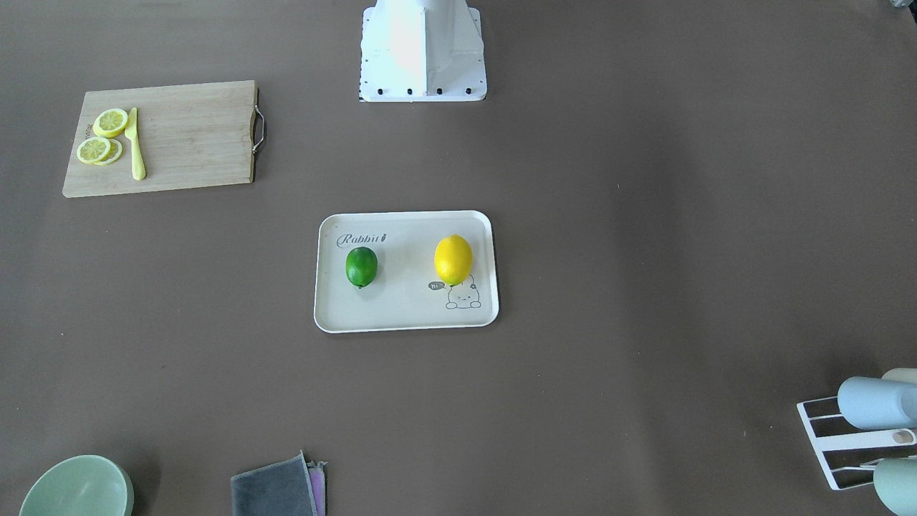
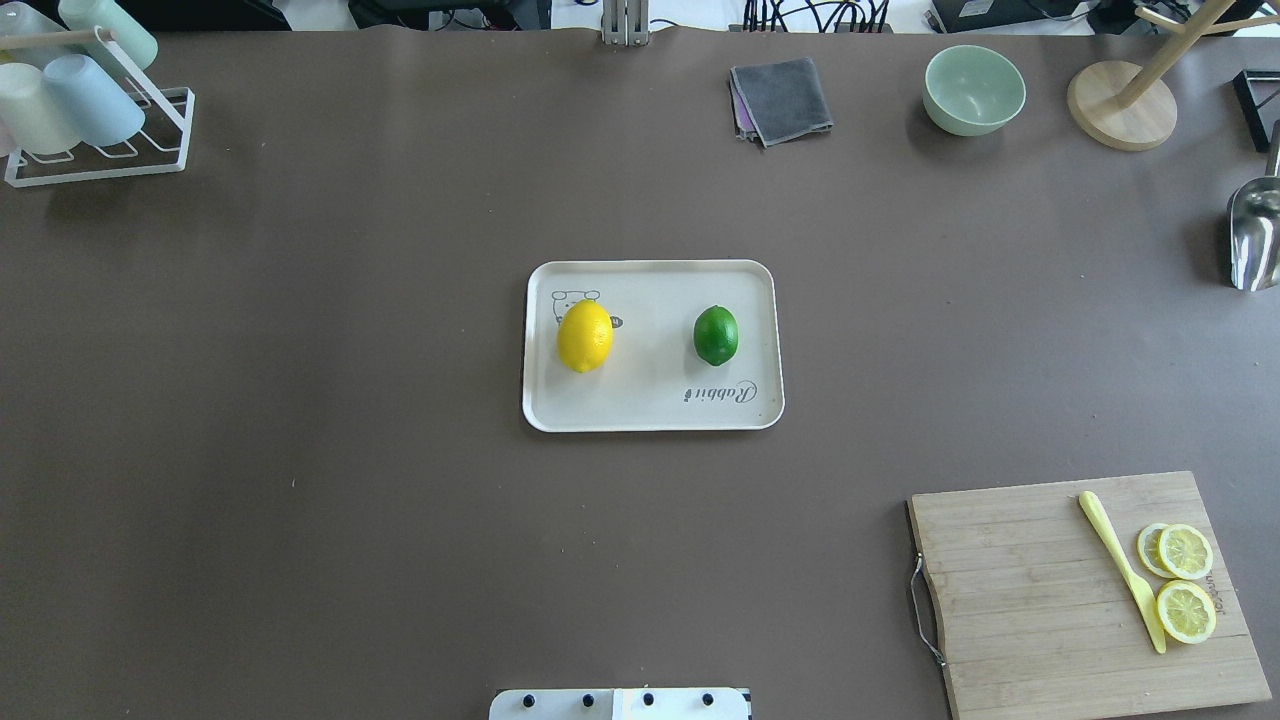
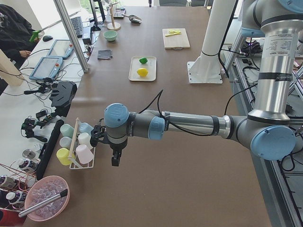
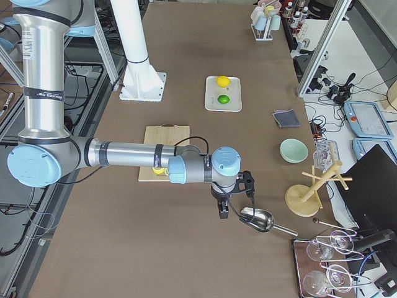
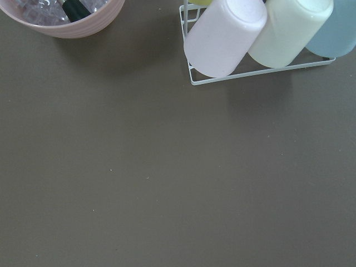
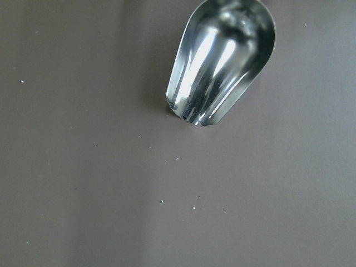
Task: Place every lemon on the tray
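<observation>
The cream tray [image 2: 650, 405] [image 1: 401, 315] with "Rabbit" lettering lies at the table's middle. The yellow lemon [image 2: 584, 336] [image 1: 453, 259] and the green lemon [image 2: 716, 335] [image 1: 362, 266] both rest on it, apart from each other. They also show small in the side views, the yellow lemon [image 3: 142, 72] [image 4: 223, 81] and the green one [image 3: 143, 60] [image 4: 223, 99]. My left gripper [image 3: 115, 160] hangs near the cup rack at the table's left end. My right gripper [image 4: 223, 211] hangs beside the metal scoop at the right end. I cannot tell whether either is open or shut.
A wooden cutting board [image 2: 1040, 600] holds lemon slices [image 2: 1185, 580] and a yellow knife [image 2: 1120, 565]. A cup rack [image 2: 95, 110], grey cloth [image 2: 782, 98], green bowl [image 2: 974, 88], wooden stand [image 2: 1120, 105] and metal scoop [image 2: 1256, 235] [image 6: 222, 61] line the far edge. A pink bowl [image 5: 61, 14] sits near the rack.
</observation>
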Robot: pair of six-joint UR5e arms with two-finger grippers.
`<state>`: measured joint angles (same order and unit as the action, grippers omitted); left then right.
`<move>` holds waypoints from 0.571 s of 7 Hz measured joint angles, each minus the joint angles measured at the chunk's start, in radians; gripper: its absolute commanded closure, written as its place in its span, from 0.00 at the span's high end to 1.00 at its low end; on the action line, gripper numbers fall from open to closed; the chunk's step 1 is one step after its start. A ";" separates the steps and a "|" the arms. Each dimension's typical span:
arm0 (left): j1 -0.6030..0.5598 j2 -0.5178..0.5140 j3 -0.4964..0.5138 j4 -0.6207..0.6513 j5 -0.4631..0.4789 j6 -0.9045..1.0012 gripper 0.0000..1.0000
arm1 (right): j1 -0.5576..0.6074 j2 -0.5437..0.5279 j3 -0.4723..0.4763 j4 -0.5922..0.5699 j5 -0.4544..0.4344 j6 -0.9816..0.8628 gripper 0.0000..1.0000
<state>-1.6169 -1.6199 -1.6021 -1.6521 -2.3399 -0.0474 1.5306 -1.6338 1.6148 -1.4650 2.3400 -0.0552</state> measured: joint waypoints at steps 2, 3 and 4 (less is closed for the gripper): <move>0.000 -0.001 0.003 0.000 0.002 0.000 0.98 | 0.000 0.000 0.000 0.000 0.005 0.000 1.00; 0.000 -0.001 0.003 0.000 0.003 -0.001 0.98 | 0.001 0.002 0.000 0.000 0.006 0.000 1.00; 0.000 -0.001 0.004 0.000 0.003 -0.001 0.98 | 0.001 0.002 0.000 0.001 0.007 -0.001 1.00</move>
